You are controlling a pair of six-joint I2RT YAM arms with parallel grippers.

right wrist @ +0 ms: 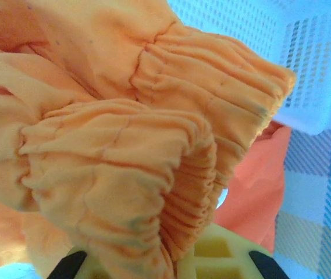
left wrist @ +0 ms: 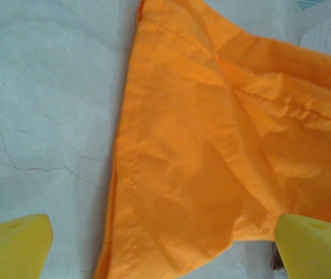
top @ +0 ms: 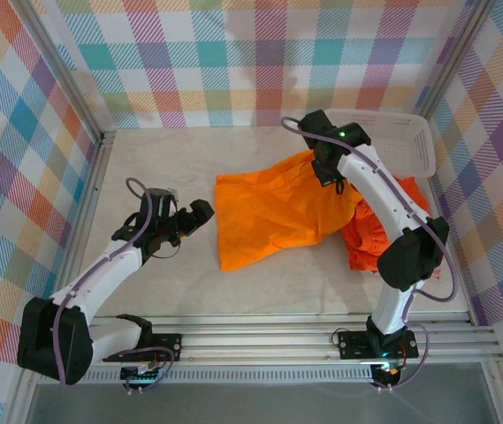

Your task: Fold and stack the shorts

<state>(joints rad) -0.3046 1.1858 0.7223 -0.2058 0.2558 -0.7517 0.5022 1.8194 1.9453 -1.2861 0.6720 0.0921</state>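
the left pincer (top: 196, 215) stood wide open and held nothing. it hung well above the tabletop, just beside the left hem of the orange shorts (top: 273, 212). one of its yellow fingertips (left wrist: 14, 247) sat over bare tabletop (left wrist: 49, 116) and the other over the hem. neither touched the cloth. the right pincer (top: 326, 175) was clamped shut on the gathered waistband (right wrist: 153, 151) at the far right corner of that pair, which lay spread across the middle of the tabletop.

bare tabletop lay open to the left and along the far side. the white basket (top: 401, 132) sat in the far right corner, near the right pincer. a redder heap of shorts (top: 384, 240) lay at the right, touching the spread pair.

the right arm crossed over that heap, so the number of pairs in it was unclear. bunched cloth hid the right pincer's tips.
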